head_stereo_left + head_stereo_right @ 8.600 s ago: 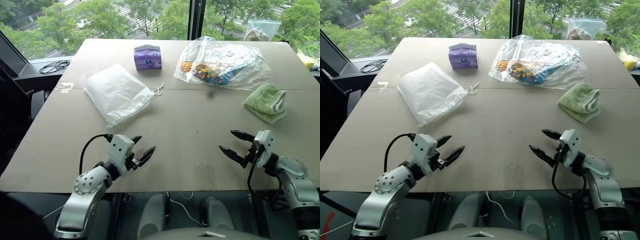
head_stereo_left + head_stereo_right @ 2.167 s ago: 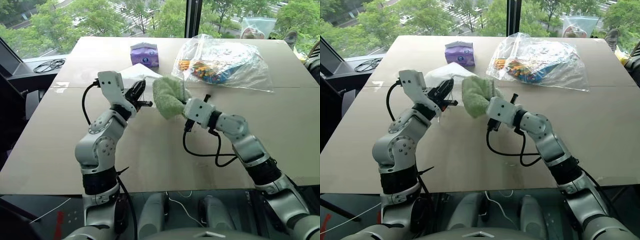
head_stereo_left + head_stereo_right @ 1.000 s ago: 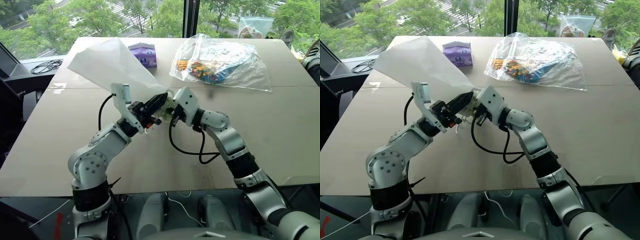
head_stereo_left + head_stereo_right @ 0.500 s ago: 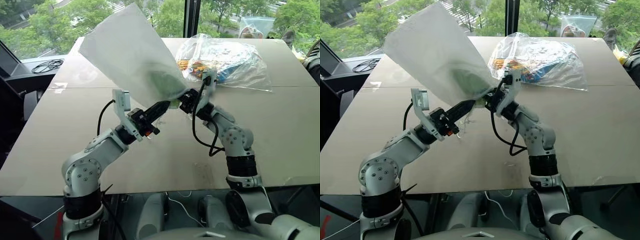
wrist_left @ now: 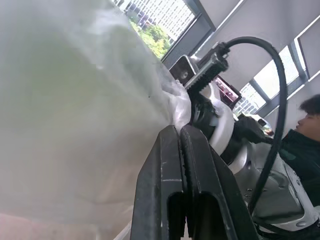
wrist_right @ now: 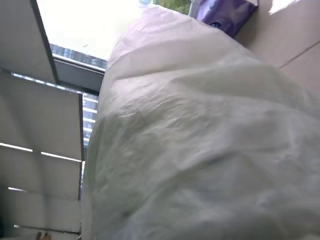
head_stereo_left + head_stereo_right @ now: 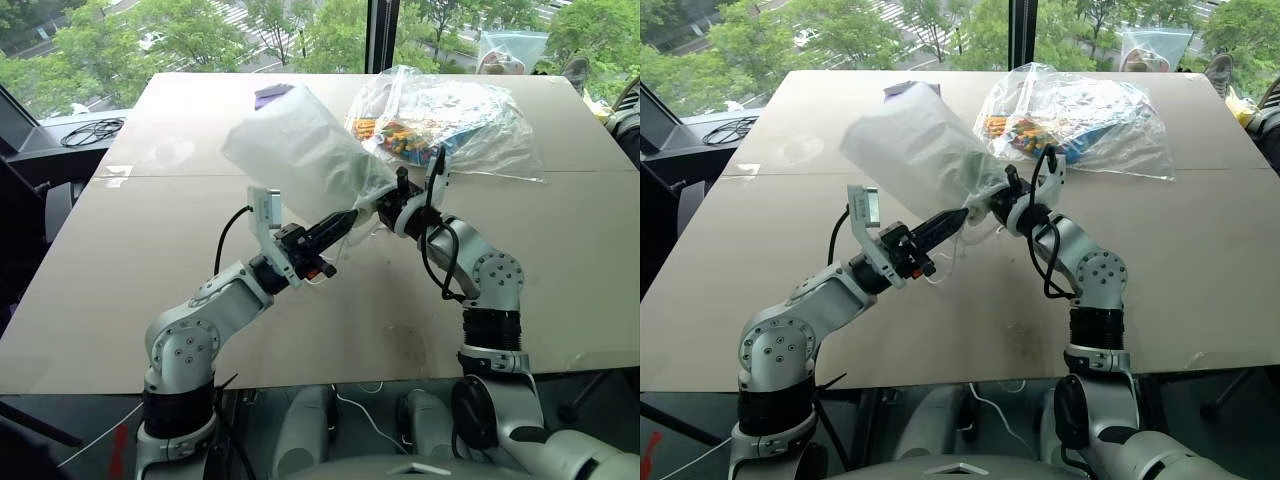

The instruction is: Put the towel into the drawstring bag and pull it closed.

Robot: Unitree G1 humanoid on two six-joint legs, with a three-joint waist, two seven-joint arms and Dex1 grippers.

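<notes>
The white drawstring bag (image 7: 300, 150) hangs in the air over the middle of the table, its body pointing up and back to the left. The towel (image 5: 70, 95) shows as a pale green tint through the fabric. My left gripper (image 7: 347, 219) is shut on the gathered mouth of the bag from the left; in the left wrist view its fingers (image 5: 170, 165) press together against the fabric. My right gripper (image 7: 384, 206) meets the same mouth from the right, its fingertips buried in the fabric. Thin white cords (image 7: 940, 262) dangle below the mouth.
A large clear plastic bag of colourful items (image 7: 455, 115) lies at the back right of the table (image 7: 120, 260). A purple tissue pack (image 7: 270, 93) peeks out behind the drawstring bag. A coil of black cable (image 7: 95, 132) lies off the left edge. A person (image 5: 305, 135) stands nearby.
The towel has gone inside the bag. The bag swung up high, then sank and bunched. My right wrist rolled over and shifted right at the bag's mouth; my left gripper held its grip.
</notes>
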